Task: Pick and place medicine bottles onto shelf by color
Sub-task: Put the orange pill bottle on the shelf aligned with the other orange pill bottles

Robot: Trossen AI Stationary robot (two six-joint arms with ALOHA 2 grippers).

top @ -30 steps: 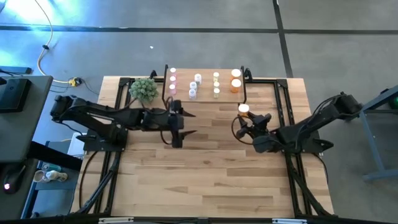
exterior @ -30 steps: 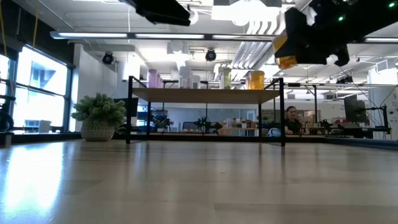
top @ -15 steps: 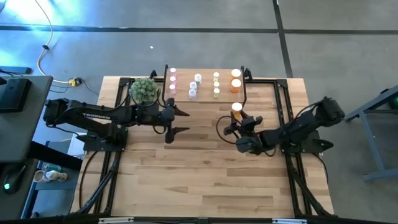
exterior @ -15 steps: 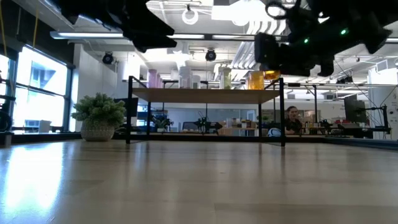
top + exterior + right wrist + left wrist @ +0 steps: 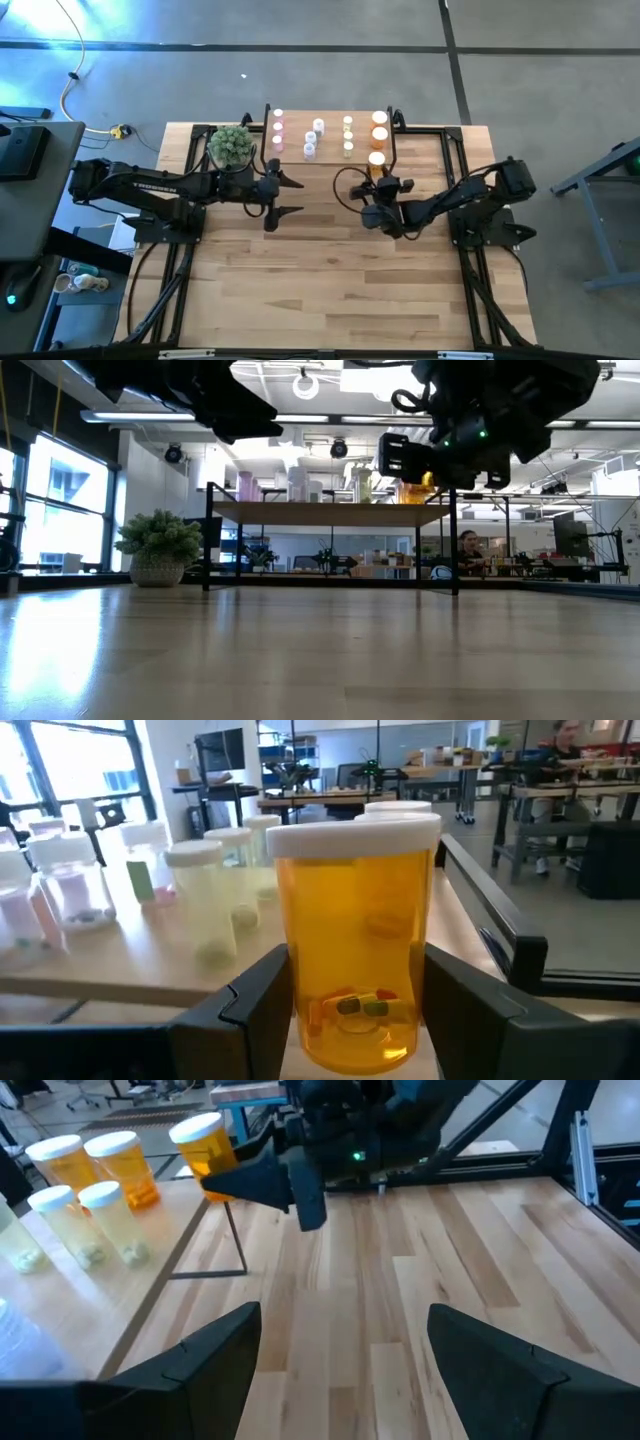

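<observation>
Right hand clamped on orange bottle, shelf ahead, left hand apart

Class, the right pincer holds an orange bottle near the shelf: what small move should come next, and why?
Probably carry it forward over the shelf to set beside the two orange bottles there. The right pincer grips an orange bottle upright, level with the shelf's front edge.

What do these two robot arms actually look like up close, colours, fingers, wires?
Both arms are black and slim, built of jointed segments. The left arm carries white lettering along one link. Each ends in two dark, wedge-shaped fingers. A black cable loops beside the right gripper, and a small green light glows on it.
</observation>
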